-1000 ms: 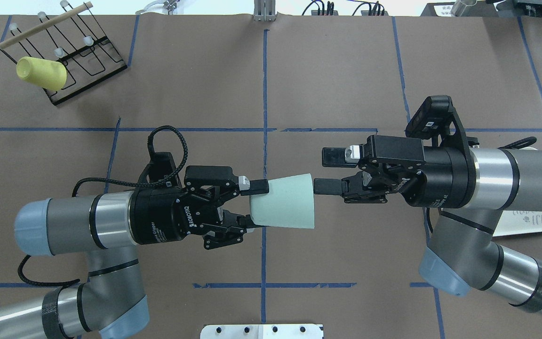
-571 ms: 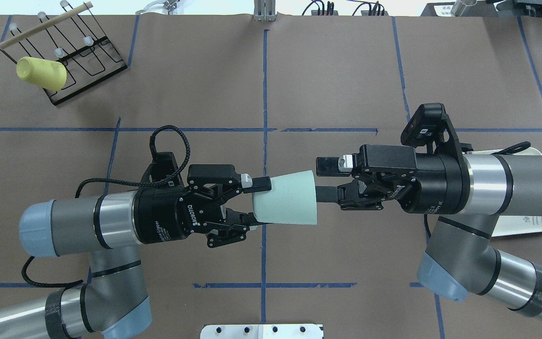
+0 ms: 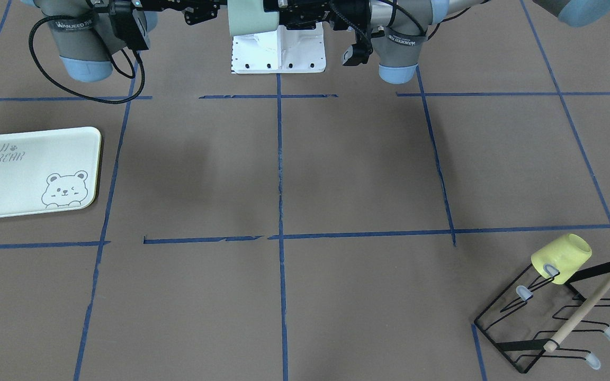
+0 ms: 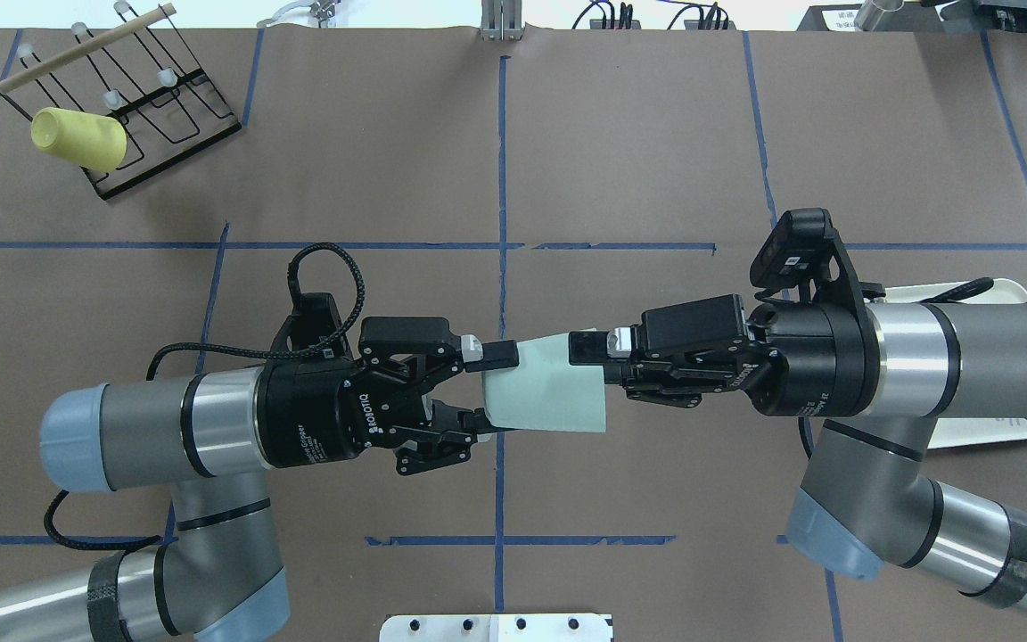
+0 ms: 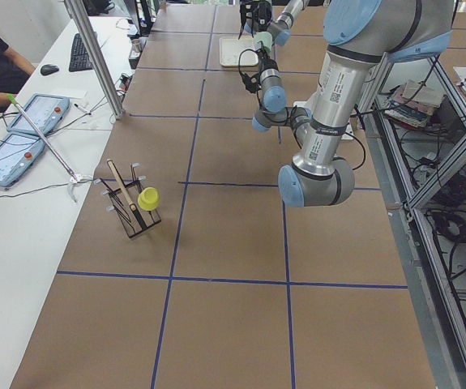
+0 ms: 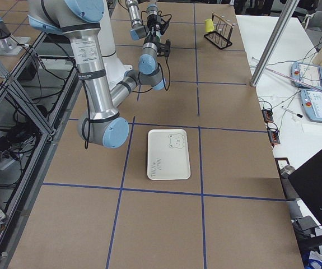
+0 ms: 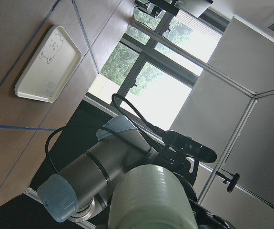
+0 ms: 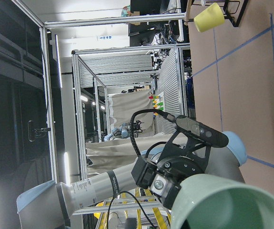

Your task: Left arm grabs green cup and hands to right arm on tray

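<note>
The pale green cup [image 4: 545, 392] lies on its side in the air over the table's middle. My left gripper [image 4: 491, 390] is shut on its narrow base end. Its open rim points toward my right gripper [image 4: 592, 367]. That gripper is open at the rim: one finger [image 4: 589, 348] lies on the cup's far side, the other is hidden behind the cup wall. The cup also shows in the front view [image 3: 247, 16], the left wrist view [image 7: 151, 200] and the right wrist view [image 8: 222, 205]. The tray [image 3: 19, 174] lies flat under my right forearm, partly hidden in the overhead view [image 4: 995, 290].
A yellow cup [image 4: 77, 138] hangs on a black wire rack [image 4: 166, 116] at the far left corner. A white mounting plate [image 4: 496, 627] sits at the near edge. Blue tape lines cross the brown table.
My right gripper has moved left toward the cup until one finger overlaps its rim. My left gripper has shifted slightly right with the cup.
</note>
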Controlling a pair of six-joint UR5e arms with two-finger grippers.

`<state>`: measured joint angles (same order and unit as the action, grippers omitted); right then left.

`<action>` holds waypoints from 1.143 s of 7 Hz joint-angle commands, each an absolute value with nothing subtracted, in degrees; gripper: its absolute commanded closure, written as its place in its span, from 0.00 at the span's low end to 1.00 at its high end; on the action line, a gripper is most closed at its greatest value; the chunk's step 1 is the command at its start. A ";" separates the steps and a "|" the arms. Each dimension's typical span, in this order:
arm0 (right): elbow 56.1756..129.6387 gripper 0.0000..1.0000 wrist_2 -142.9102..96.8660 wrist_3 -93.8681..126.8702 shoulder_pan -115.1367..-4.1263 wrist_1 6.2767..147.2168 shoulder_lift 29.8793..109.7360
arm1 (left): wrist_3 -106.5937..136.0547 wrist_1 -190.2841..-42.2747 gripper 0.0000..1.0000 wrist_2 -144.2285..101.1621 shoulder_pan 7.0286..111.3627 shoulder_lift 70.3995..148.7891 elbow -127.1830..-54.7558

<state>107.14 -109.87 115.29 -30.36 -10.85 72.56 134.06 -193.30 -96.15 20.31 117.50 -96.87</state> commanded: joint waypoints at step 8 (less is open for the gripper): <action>106.09 1.00 -110.12 115.14 -30.58 -11.51 73.47 | 133.86 -192.92 0.00 -94.04 20.56 116.98 -97.38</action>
